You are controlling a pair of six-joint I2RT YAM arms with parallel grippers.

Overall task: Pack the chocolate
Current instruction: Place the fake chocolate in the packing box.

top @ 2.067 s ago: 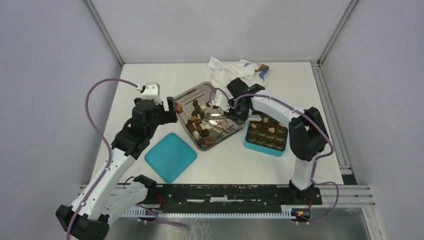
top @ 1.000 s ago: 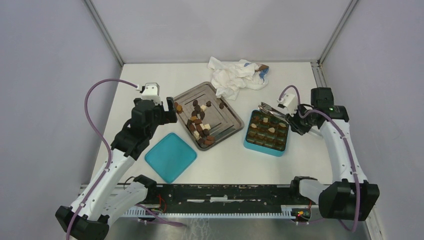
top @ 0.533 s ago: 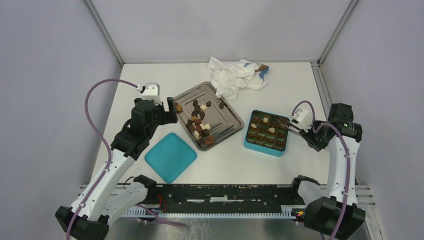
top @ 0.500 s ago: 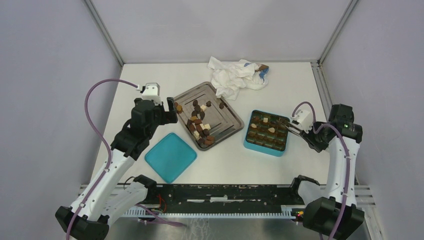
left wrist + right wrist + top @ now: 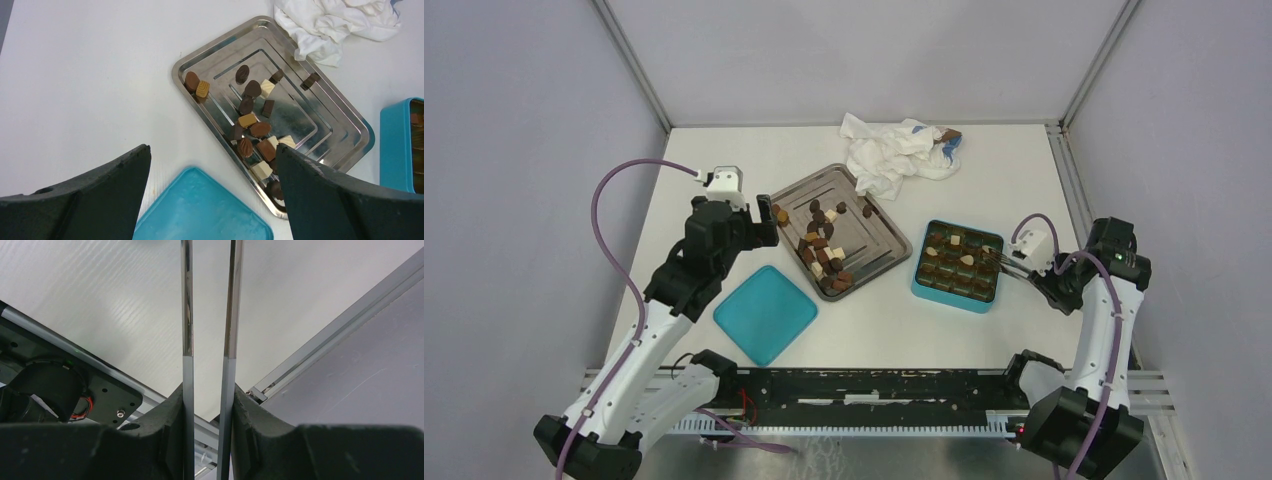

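Several dark, light-brown and cream chocolates (image 5: 822, 245) lie on a steel tray (image 5: 894, 240); they also show in the left wrist view (image 5: 255, 122). More chocolates fill cells of the teal box (image 5: 959, 265). My left gripper (image 5: 764, 215) is open and empty, hovering by the tray's left corner; its fingers (image 5: 100, 195) are spread wide. My right gripper (image 5: 1029, 262) is shut on metal tongs (image 5: 997, 257), whose tips reach the box's right edge. In the right wrist view the tongs (image 5: 186, 315) run up between the gripper (image 5: 207, 390); their tips are out of frame.
The teal lid (image 5: 766, 313) lies flat near the left arm, also in the left wrist view (image 5: 200, 210). A crumpled white cloth (image 5: 894, 150) lies behind the tray. A metal frame rail (image 5: 1079, 200) runs along the table's right edge.
My right arm has swung with the tongs from the tray, over the teal box, out to the box's right side. The left arm has not moved.
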